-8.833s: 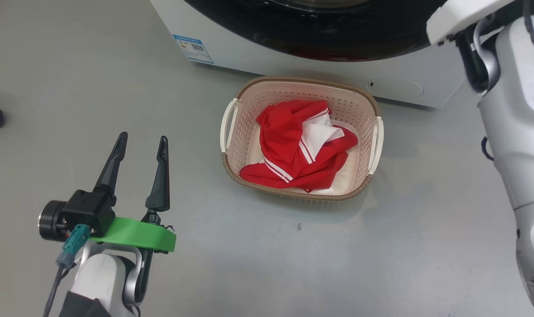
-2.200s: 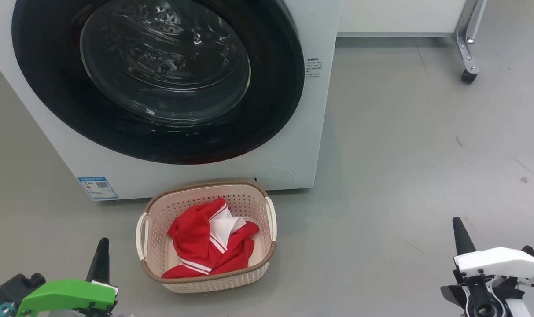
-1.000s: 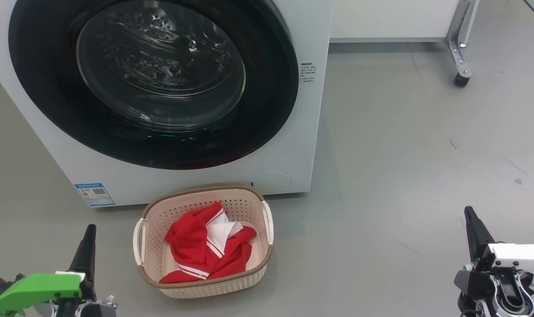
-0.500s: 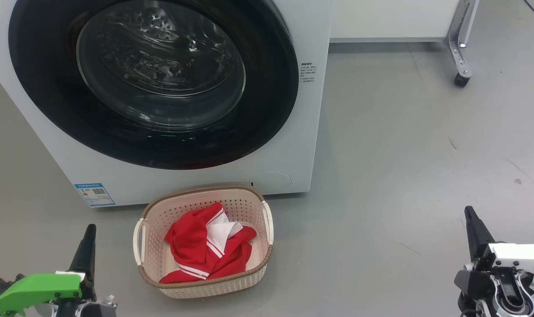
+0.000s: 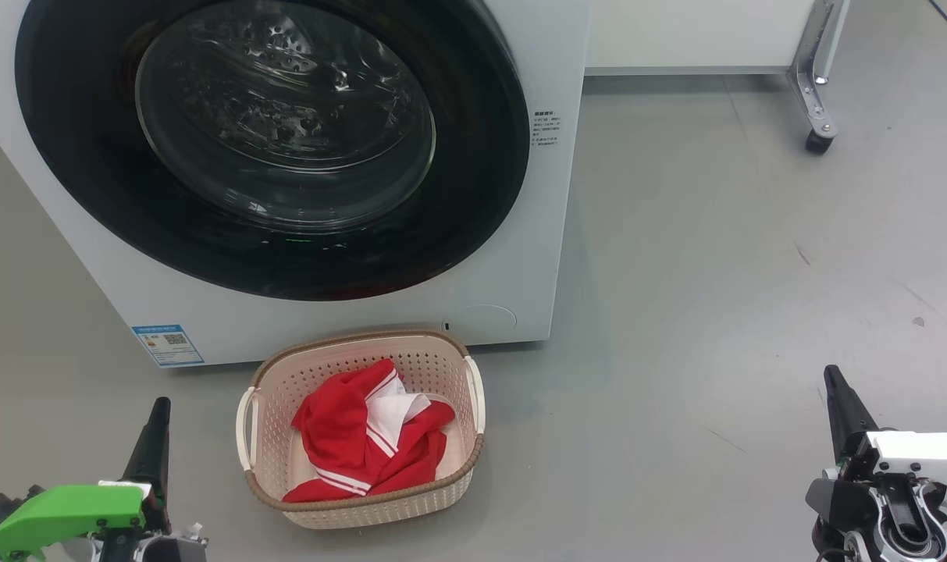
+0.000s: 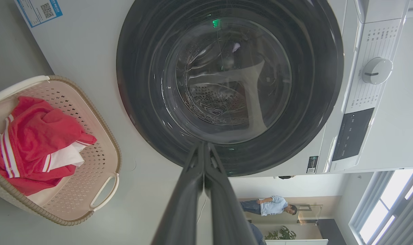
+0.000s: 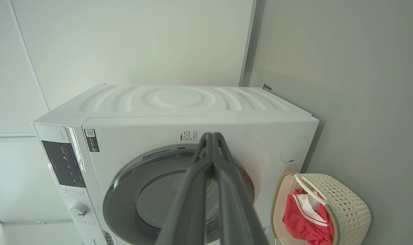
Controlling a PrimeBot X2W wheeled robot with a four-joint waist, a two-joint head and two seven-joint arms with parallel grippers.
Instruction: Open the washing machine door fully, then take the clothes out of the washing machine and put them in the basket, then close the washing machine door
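Step in hand looks like the last one, closing: the washing machine door [image 5: 270, 148] sits flush in the washing machine [image 5: 551, 234] front. Glossy black rim, clear bowl, bare steel drum [image 5: 286, 117] behind. The clothes [image 5: 348, 437], red with white stripes, lie crumpled in the basket [image 5: 434, 371] on the floor [image 5: 715, 273] just before it. Your left pincer [image 6: 204, 145] and right pincer [image 7: 212, 136] are both pinched closed, empty. Next, you'd only confirm the door has caught.
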